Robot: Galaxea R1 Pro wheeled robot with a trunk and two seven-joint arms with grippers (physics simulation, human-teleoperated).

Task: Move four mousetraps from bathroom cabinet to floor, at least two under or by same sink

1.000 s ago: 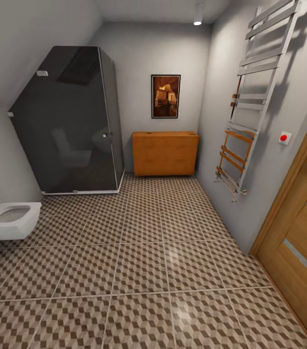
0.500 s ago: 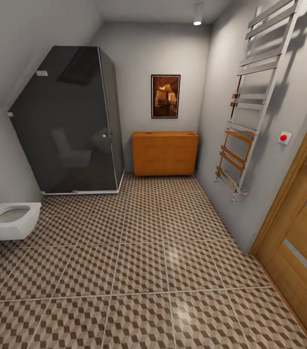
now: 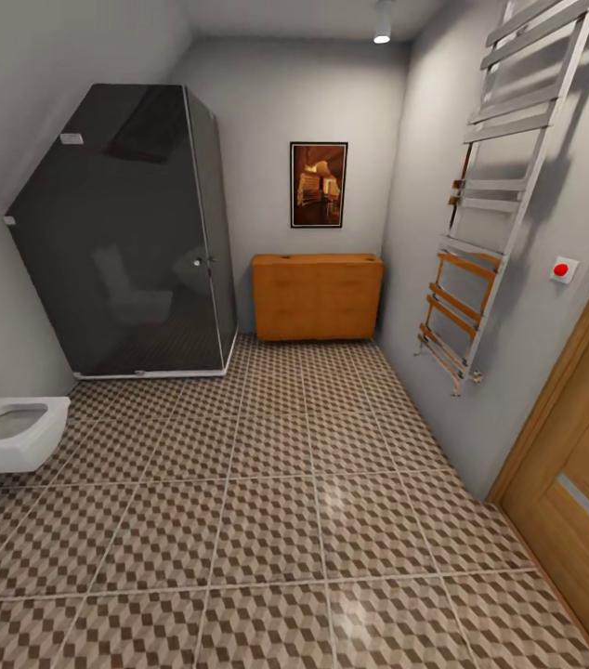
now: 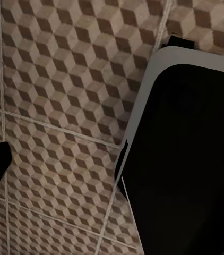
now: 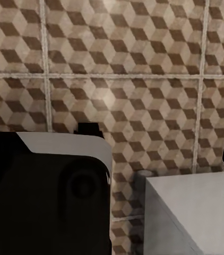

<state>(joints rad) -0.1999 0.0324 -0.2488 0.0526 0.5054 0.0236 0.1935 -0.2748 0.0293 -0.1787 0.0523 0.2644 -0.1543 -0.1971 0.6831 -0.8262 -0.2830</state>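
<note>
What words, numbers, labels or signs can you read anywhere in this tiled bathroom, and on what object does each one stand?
None can be read.
Framed dark orange picture on the far wall: an image, no lettering visible.
Round red button on a white square plate beside the wooden door: no legible marking.
Orange-brown wooden cabinet: no label.

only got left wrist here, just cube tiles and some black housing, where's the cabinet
Observer: In the head view the cabinet stands against the far wall, straight ahead across the bathroom floor.
Operator: whats either side of it
Observer: A dark glass shower cubicle stands to its left, and a towel rail hangs on the right-hand wall.
Operator: anything closer to us
Observer: A white toilet juts out from the left wall, and a wooden door is close on the right.
</note>
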